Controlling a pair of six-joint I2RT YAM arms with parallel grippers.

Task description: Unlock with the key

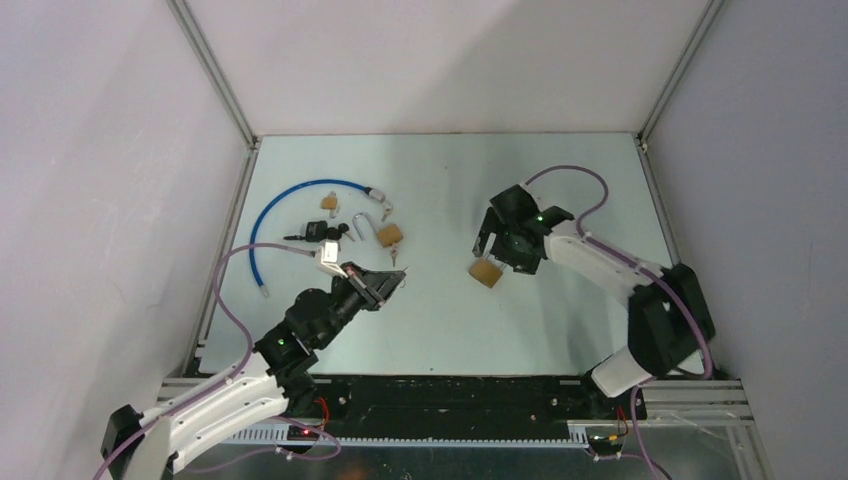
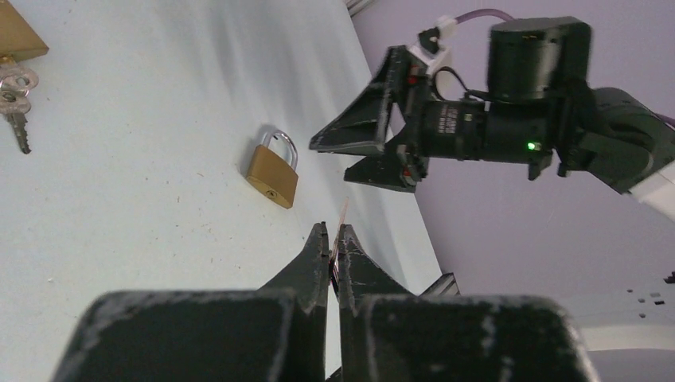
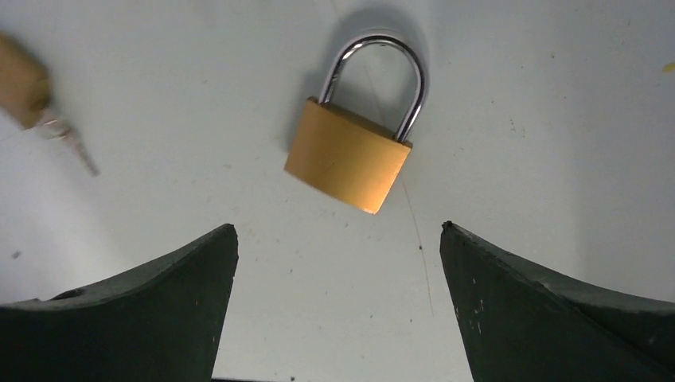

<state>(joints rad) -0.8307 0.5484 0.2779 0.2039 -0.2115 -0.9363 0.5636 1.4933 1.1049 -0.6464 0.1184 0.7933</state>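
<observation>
A brass padlock [image 1: 486, 272] with its steel shackle closed lies flat mid-table; it also shows in the right wrist view [image 3: 350, 155] and the left wrist view [image 2: 272, 175]. My right gripper [image 1: 497, 254] hangs open just above it, jaws wide [image 3: 338, 227], touching nothing. My left gripper [image 1: 402, 278] is to the padlock's left, apart from it, and shut [image 2: 333, 229] on a thin key [image 2: 345, 208] seen edge-on, sticking out past the tips toward the padlock.
At the back left lie a blue cable lock [image 1: 300, 190], a small brass padlock [image 1: 329, 201], a black lock [image 1: 320, 233] and an open brass padlock with keys [image 1: 390, 236], also visible in the left wrist view [image 2: 16, 40]. Grey walls enclose the table.
</observation>
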